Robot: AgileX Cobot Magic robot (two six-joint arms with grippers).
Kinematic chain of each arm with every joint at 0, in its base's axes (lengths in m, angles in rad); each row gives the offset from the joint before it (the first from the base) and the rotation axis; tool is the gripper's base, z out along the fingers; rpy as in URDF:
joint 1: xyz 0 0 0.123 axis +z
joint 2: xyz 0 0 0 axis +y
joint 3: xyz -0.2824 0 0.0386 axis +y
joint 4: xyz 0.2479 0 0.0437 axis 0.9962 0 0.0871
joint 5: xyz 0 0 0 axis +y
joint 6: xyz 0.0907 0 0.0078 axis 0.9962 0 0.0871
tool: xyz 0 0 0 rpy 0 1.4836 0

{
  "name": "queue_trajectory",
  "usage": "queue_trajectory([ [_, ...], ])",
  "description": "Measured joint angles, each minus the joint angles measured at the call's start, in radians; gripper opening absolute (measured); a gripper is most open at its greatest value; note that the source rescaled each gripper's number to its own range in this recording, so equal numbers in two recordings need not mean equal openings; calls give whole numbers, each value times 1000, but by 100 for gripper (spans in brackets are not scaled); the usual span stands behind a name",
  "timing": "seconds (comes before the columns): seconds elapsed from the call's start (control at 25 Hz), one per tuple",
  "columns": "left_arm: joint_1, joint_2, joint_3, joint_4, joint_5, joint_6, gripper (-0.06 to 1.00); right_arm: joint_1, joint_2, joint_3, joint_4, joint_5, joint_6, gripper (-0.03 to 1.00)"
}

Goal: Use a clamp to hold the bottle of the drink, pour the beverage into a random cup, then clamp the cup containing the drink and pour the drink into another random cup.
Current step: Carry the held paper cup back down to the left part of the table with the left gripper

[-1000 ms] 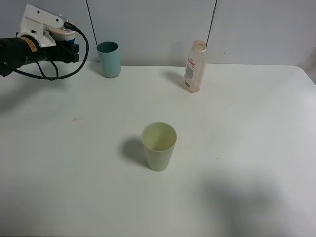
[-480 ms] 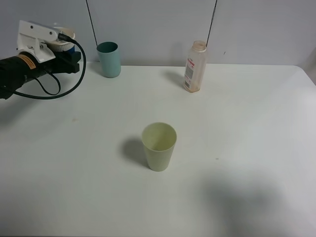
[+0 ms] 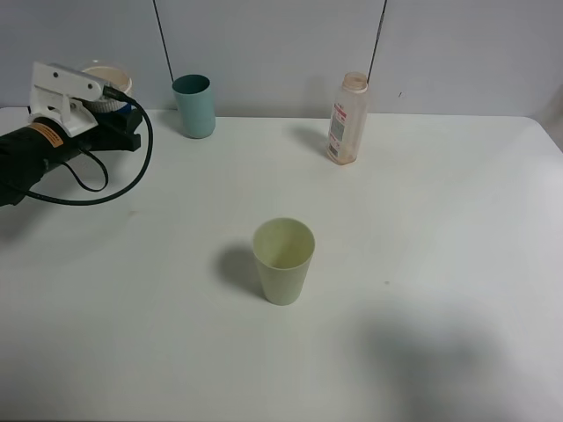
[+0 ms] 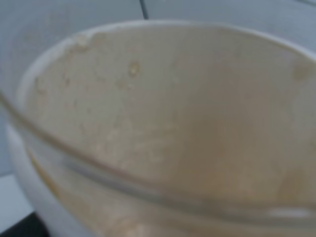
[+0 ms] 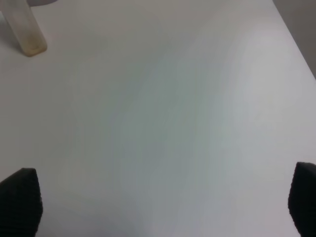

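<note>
With the bottle (image 3: 347,119) standing nearly empty at the far side, the left gripper (image 3: 113,98), fingers closed on the blue-and-white cup (image 3: 109,85) at far left, appears to be lowering it upright toward the table; next it must set the cup down and let go; right fingers gape wide, empty.

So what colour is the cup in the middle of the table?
Pale yellow-green cup, clearest in the exterior high view.

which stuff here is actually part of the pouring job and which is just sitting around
Part of the job:
- bottle, upright at the back of the table
- blue-and-white paper cup, held in the left tool
- teal cup, at the back near the left tool

Just lying about:
- pale green cup, mid-table
- table
</note>
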Motion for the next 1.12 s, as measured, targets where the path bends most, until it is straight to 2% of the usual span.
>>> queue_trajectory([
  [0.6, 0, 184, 4, -9, -163, 2, 2, 0, 0, 0, 0, 0, 0, 100],
  [1.12, 0, 286, 4, -19, -191, 2, 2, 0, 0, 0, 0, 0, 0, 100],
])
